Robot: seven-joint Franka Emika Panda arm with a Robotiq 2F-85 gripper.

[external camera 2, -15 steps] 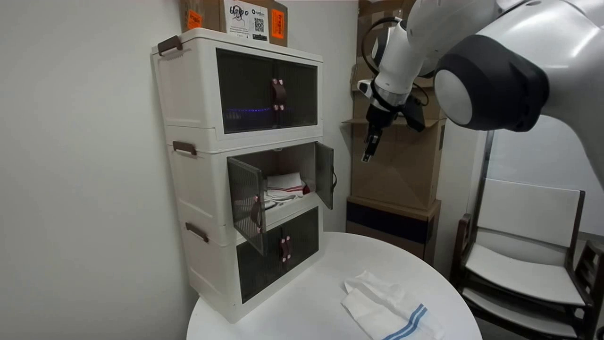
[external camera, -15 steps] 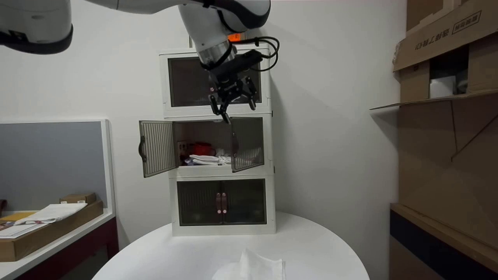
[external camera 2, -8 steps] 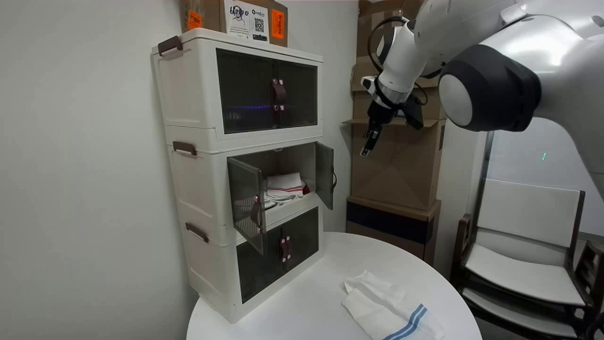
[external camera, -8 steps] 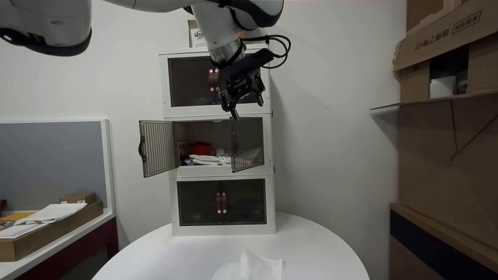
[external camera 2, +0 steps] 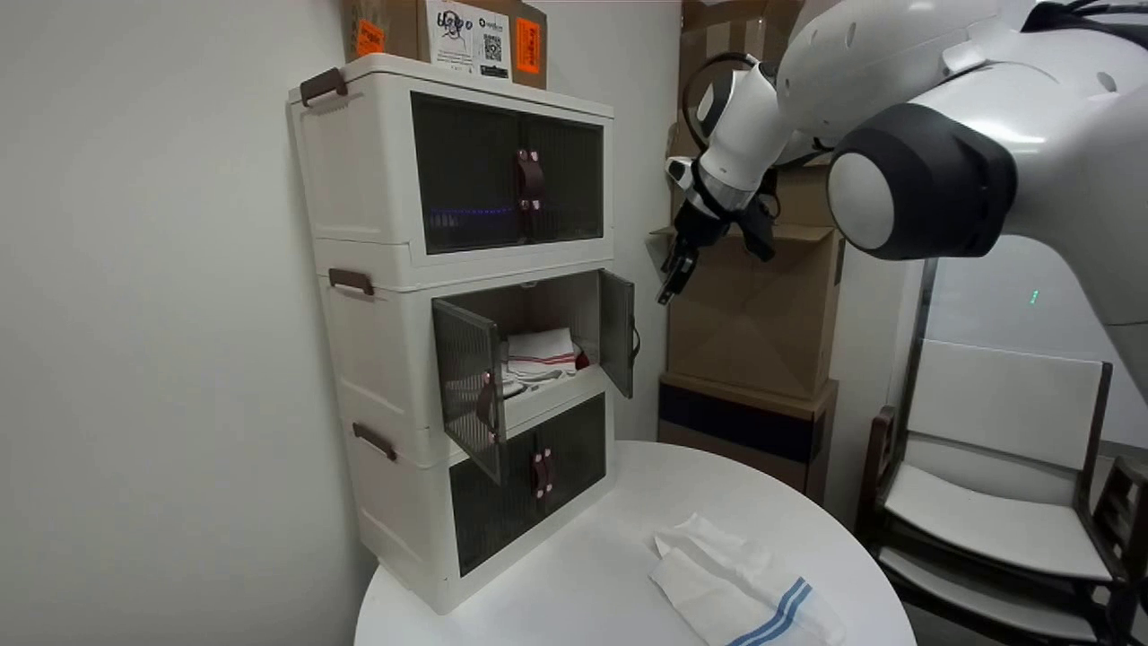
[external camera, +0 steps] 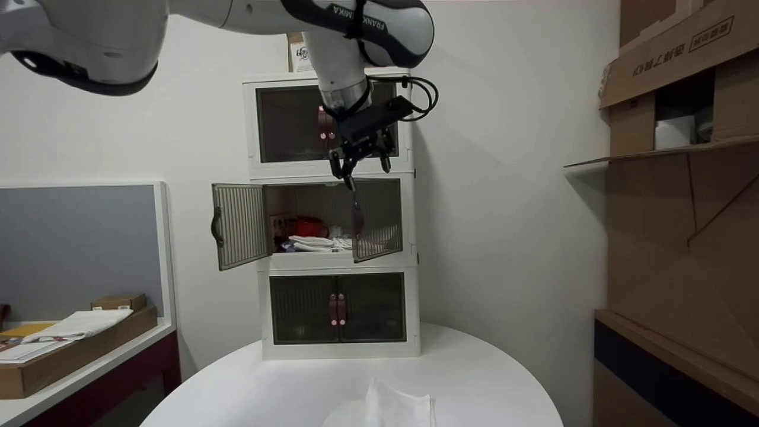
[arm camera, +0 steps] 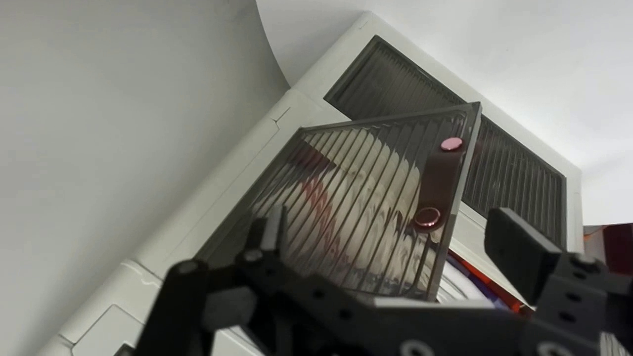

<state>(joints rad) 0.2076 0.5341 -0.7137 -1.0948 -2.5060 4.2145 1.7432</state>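
The tool (arm camera: 388, 220), jaws spread wide, hangs near a ribbed, smoky see-through door (arm camera: 361, 188) standing open on the middle cabinet (external camera 2: 381, 359), partly screening folded white cloths (external camera 2: 541, 345); a rumpled blue-striped towel (external camera 2: 726, 583) lies on the round white bench (external camera 2: 565, 570)

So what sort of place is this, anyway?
Probably a lab or office corner for robot work, though I can't be sure: a jointed robot arm hangs near a three-tier cabinet on a round white table, with large cardboard boxes stacked nearby.
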